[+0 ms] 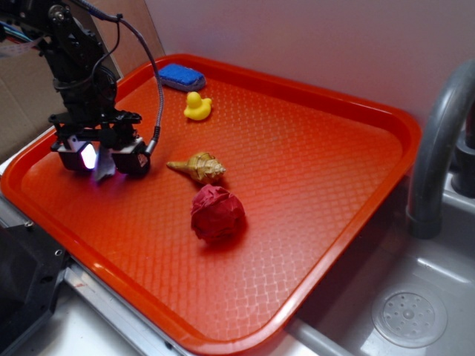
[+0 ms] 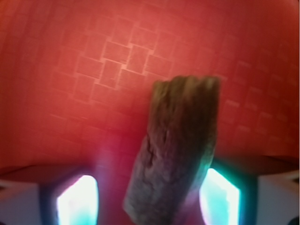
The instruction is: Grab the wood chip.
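The wood chip (image 2: 180,140), a rough grey-brown sliver, lies on the red tray (image 2: 70,70) and fills the middle of the wrist view, reaching up from between my fingers. My gripper (image 2: 150,201) is open and straddles it. The lit right pad (image 2: 220,199) sits at the chip's edge, while the lit left pad (image 2: 77,201) stands apart from it with red tray showing between. In the exterior view the gripper (image 1: 104,159) is down at the tray's left side, and a grey tip of the wood chip (image 1: 105,172) shows between the fingers.
On the tray (image 1: 312,222) lie a tan spiral seashell (image 1: 199,168), a crumpled red ball (image 1: 217,213), a yellow duck (image 1: 197,107) and a blue sponge (image 1: 181,76). The raised tray rim (image 1: 30,167) is close on the gripper's left. A sink and grey faucet (image 1: 438,141) stand at the right.
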Controlling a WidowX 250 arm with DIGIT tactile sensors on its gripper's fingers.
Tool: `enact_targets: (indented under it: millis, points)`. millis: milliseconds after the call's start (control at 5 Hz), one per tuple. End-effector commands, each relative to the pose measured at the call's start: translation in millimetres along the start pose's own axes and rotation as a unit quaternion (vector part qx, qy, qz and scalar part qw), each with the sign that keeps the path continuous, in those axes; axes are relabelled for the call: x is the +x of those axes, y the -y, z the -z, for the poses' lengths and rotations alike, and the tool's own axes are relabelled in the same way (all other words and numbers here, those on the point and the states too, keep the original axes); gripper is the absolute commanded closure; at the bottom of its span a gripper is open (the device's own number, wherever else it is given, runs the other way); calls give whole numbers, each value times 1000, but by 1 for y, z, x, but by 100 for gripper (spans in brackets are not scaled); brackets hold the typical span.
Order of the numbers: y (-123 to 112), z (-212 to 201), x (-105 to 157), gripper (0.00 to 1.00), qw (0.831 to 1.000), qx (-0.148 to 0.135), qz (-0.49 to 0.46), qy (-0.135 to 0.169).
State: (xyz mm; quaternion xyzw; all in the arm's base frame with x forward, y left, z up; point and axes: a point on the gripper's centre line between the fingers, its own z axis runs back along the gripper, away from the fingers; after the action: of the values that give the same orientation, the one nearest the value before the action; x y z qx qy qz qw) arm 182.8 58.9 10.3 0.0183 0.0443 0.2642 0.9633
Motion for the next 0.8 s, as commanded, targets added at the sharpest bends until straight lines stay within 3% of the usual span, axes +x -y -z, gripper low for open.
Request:
enact_targets:
  millis: [0,400,600]
  points:
    - [-9,9,1,100,1000,25,1,4]
    - [-11,5,0,100,999,31,12,18]
    - [-16,-18,-3,100,998,42,22,39]
